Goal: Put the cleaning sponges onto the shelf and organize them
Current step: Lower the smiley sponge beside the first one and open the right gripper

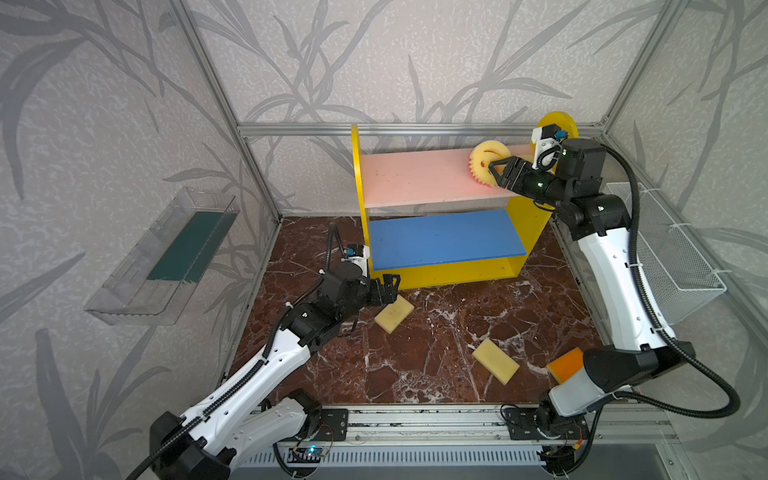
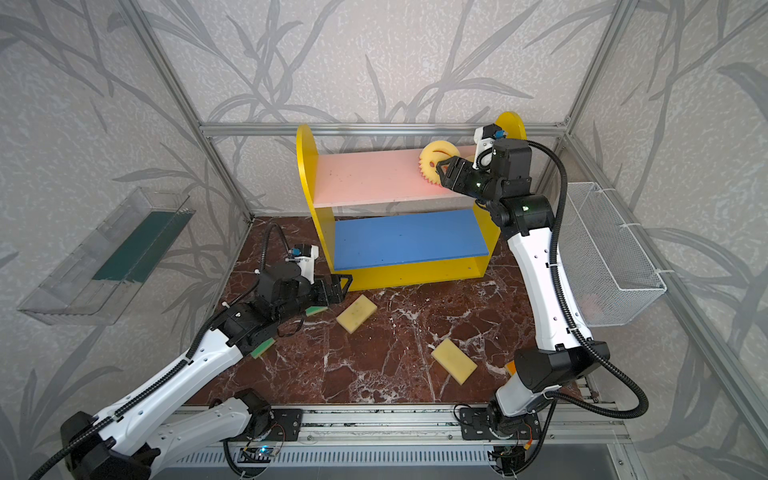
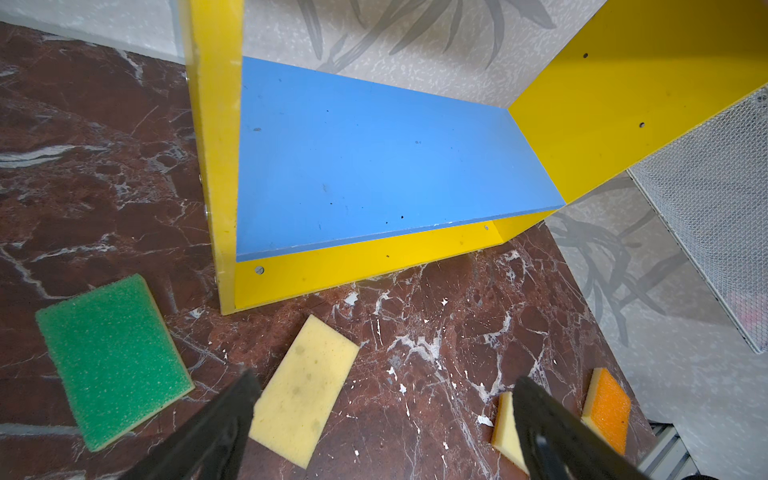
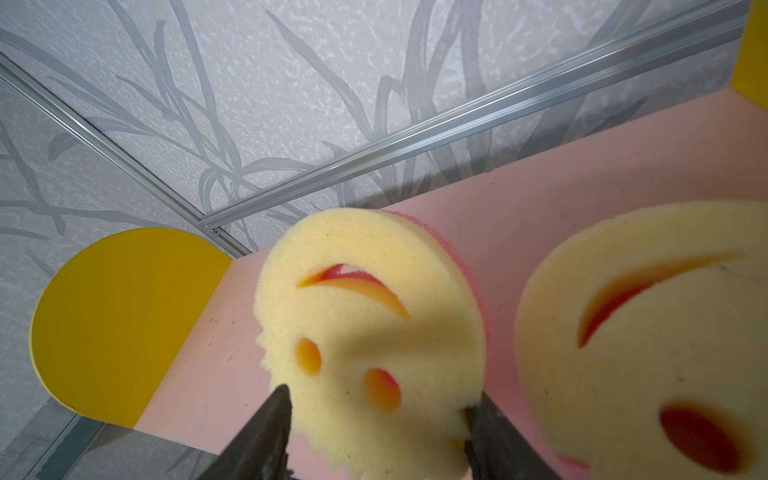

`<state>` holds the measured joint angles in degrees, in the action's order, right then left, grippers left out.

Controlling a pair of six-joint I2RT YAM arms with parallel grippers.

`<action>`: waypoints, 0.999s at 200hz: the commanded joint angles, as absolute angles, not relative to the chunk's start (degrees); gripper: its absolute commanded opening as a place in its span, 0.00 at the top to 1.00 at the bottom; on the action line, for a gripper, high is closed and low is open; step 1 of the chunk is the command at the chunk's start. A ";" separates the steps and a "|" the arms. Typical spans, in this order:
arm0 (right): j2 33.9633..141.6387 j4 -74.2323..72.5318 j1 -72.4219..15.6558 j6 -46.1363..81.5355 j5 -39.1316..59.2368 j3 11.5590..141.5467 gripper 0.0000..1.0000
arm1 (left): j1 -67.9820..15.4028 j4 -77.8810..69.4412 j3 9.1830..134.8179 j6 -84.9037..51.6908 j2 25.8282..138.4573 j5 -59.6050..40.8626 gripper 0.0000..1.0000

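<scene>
Marble-look floor (image 1: 415, 353), red-brown, leaf-patterned walls (image 1: 332, 62) around. Toward its near edge: pale yellow sponge (image 1: 495, 360); second pale sponge (image 1: 394, 313) just beside the left gripper (image 1: 392, 286), jaws spread wide, holding nothing. Back edge: shelf (image 1: 536, 224). At the right end of its pink board (image 1: 415, 178), smiley sponge (image 1: 484, 160) stands on edge between the jaws of the right gripper (image 1: 494, 174) (clamped or loose, cannot tell).

You see only slivers of the green sponge (image 2: 264, 348) under the left arm (image 2: 199, 361). The right arm (image 1: 623, 365) covers part of the orange sponge (image 1: 564, 365). The right wrist view's edge cuts off the nearer smiley sponge (image 4: 656, 332).
</scene>
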<state>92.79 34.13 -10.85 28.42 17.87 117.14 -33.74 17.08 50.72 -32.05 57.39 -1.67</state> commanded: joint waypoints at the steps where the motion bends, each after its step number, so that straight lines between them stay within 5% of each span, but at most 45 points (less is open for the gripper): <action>1: 93.98 33.48 -11.07 27.54 19.07 117.77 0.34 | -33.56 16.56 50.97 -32.31 57.92 -1.88 0.03; 200: 87.87 34.63 -16.52 17.92 12.22 117.95 0.13 | -33.50 16.52 50.87 -32.13 57.43 -1.67 0.02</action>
<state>92.95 35.27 -15.68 21.43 14.92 118.41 -33.74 17.08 50.72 -32.03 58.59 -1.67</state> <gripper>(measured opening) 0.849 0.976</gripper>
